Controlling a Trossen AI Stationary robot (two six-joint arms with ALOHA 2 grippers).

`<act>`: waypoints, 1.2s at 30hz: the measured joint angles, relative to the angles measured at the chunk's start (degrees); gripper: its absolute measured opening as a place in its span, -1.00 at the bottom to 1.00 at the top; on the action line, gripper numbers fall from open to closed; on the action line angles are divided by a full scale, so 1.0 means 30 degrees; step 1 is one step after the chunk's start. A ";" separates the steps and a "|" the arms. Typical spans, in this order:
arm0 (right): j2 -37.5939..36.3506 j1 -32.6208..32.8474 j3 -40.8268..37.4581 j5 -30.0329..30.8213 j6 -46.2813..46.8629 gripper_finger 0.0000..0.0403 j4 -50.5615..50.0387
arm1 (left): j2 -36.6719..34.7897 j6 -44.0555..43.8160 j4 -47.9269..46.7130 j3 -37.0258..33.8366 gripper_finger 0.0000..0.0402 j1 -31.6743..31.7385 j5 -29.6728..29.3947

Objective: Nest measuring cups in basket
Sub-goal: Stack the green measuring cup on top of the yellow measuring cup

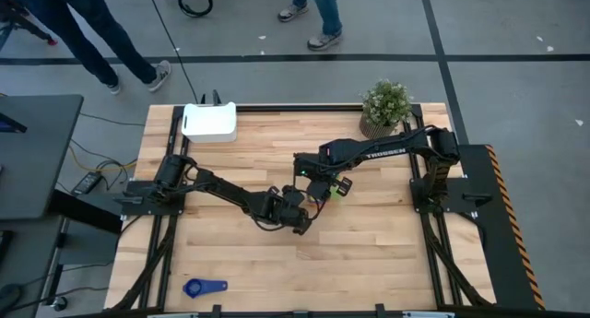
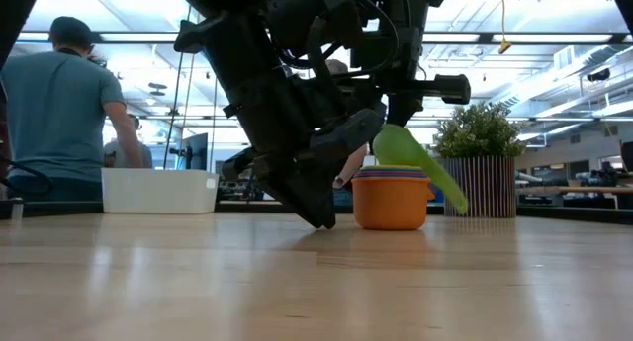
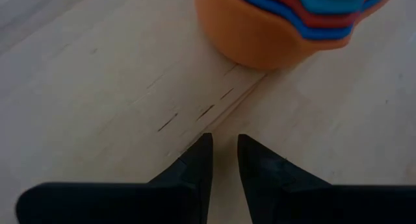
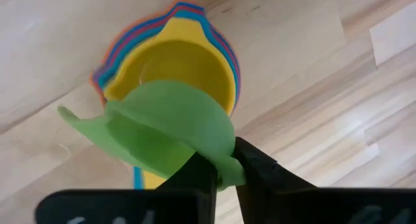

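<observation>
tabletop (image 1: 369,253): pale wood slab, carries everything.
basket (image 1: 210,122): small white rectangular plastic bin, well apart from the stack, toward the far edge; looks empty from here.
plant pot (image 1: 383,109): brown ribbed pot with a green plant, far side, not part of the job.
stack (image 2: 392,199): orange round plastic cup outermost, blue, red, light blue and yellow cups nested inside it; sits on the tabletop mid-table, not in the basket.
green cup (image 4: 170,134): light green plastic scoop, tilted, just above the stack's mouth, not seated yet.
loose cup (image 1: 204,288): dark blue scoop lying alone, well apart from the stack, near edge.
right claw (image 4: 224,167): closed on the green cup's rim, over the stack.
left claw (image 3: 223,156): tips down beside the stack, fingers slightly parted, gripping nothing.
step: nesting green into yellow.
next: level the green cup, centre over the stack, lower, release; dark blue cup and the move to the basket remain.
</observation>
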 joint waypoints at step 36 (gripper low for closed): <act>-0.0007 0.0773 0.2161 -0.2579 0.1587 -0.85 -0.2427 | 0.0000 0.0153 -0.0481 0.0000 -0.60 0.0000 -0.0001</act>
